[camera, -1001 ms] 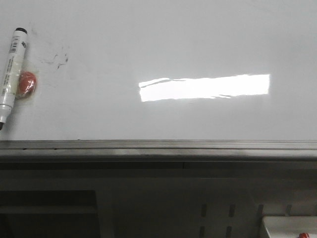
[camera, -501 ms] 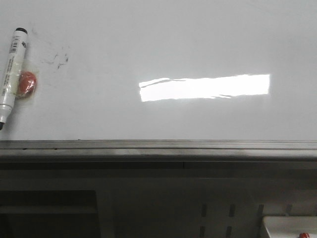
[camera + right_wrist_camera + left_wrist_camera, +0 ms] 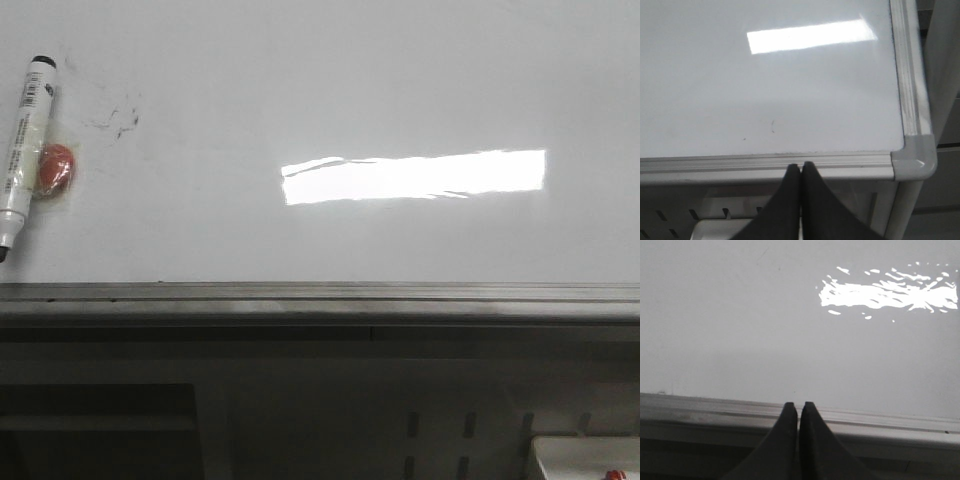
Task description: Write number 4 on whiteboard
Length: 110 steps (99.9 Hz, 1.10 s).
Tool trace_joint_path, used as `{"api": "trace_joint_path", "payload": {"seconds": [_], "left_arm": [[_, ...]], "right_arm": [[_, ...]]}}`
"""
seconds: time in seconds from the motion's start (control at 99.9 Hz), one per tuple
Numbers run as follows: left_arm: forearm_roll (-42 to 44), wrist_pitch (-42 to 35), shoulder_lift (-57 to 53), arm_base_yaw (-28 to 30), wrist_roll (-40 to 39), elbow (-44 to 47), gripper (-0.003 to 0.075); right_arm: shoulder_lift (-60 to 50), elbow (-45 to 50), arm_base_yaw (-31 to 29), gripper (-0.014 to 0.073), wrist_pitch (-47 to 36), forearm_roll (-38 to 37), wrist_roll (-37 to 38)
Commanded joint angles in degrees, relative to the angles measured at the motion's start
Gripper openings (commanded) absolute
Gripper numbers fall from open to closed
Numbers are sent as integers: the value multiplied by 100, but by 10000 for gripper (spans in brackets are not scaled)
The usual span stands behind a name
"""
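The whiteboard (image 3: 320,230) fills the front view, glossy white with a bright rectangular reflection and a grey rim along its near edge. No number 4 shows on it, only faint grey smudges (image 3: 118,120) at the upper left. A white marker with a black cap (image 3: 22,145) lies at the far left beside a small red object (image 3: 56,167). My left gripper (image 3: 798,405) is shut and empty over the board's (image 3: 765,330) near rim. My right gripper (image 3: 801,165) is shut and empty over the rim near the board's (image 3: 790,90) right corner. Neither gripper shows in the front view.
Below the board's rim is a dark metal frame with slots (image 3: 440,430). A white tray with a red item (image 3: 590,460) sits at the lower right. The board's rounded grey corner piece (image 3: 915,157) shows in the right wrist view.
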Motion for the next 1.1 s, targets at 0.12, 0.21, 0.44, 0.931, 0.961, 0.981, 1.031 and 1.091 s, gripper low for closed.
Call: {"api": "trace_joint_path", "payload": {"seconds": [0.12,0.21,0.44,0.931,0.961,0.981,1.031,1.091], "left_arm": [[-4,-669,-137,10,-30,195,-20],[-4,-729,-137,10,-30,195,-20],[-4,-933,-137,10,-30,195,-20],[-148,-598,713,10,-30,-599,-20],[-148,-542,896,10,-30,-773,-20],[-148,-522,1010,10,-30,-842,-20],[-148,-501,1281,10,-30,-1071,-20],[-148,-486,1575,10,-30,-1328,-20]], "right_arm": [[-85,141,-33,-64,-695,-68,-43],[-85,141,-33,-64,-751,-68,-43],[-85,141,-33,-64,-911,-347,-43],[155,-371,-33,-64,-923,583,-10],[240,-511,-33,-64,-807,660,-10],[279,-564,-33,-64,-771,673,-10],[422,-755,-33,-64,-696,676,-10],[599,-999,-33,-64,-584,676,-10]]}}
